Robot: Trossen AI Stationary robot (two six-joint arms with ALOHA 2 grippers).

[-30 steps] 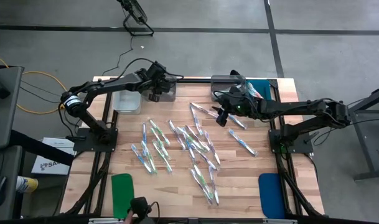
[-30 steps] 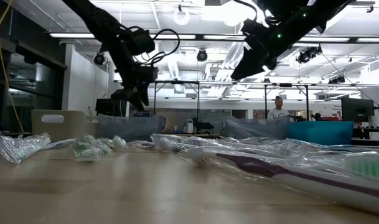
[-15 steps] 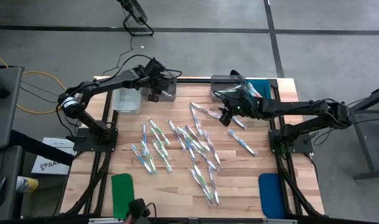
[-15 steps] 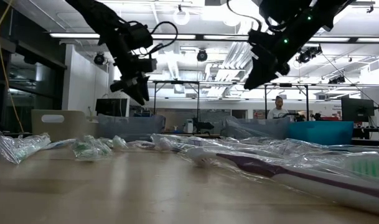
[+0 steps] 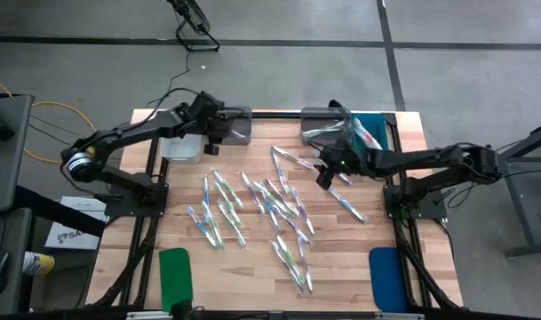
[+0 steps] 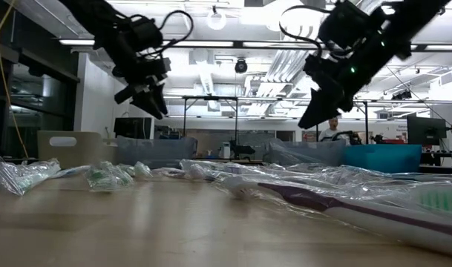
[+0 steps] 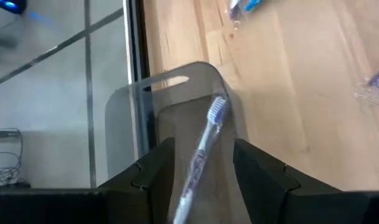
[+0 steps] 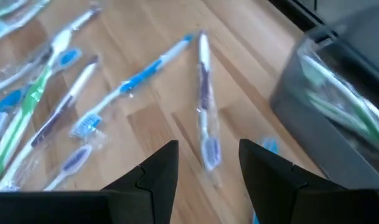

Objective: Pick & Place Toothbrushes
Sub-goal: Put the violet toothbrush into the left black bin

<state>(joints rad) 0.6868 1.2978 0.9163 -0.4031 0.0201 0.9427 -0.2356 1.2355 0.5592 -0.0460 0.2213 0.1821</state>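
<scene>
The flat green pad [image 5: 174, 276] lies at about seven o'clock on the light wooden counter [image 5: 252, 271]. The left end effector [image 5: 211, 130] hangs above the clear grey plastic bin [image 5: 237, 128] at eleven o'clock; its fingers [image 7: 147, 169] stand apart with nothing clamped, and in the left wrist view one purple-and-white wrapped toothbrush [image 7: 201, 152] lies inside that bin. Just beside it, farther toward ten o'clock, sits a clear plastic tub [image 5: 181, 145]. The scattered clear-wrapped toothbrushes with green, blue and purple accents [image 5: 270, 213] are spread over the middle of the counter. The right end effector [image 5: 325, 172] hovers at about two o'clock, fingers [image 8: 158, 171] apart and empty, over a purple-headed toothbrush [image 8: 205, 118]. The second grey bin [image 5: 322, 124] at one o'clock holds wrapped toothbrushes. A flat blue pad [image 5: 385, 277] lies at five o'clock.
</scene>
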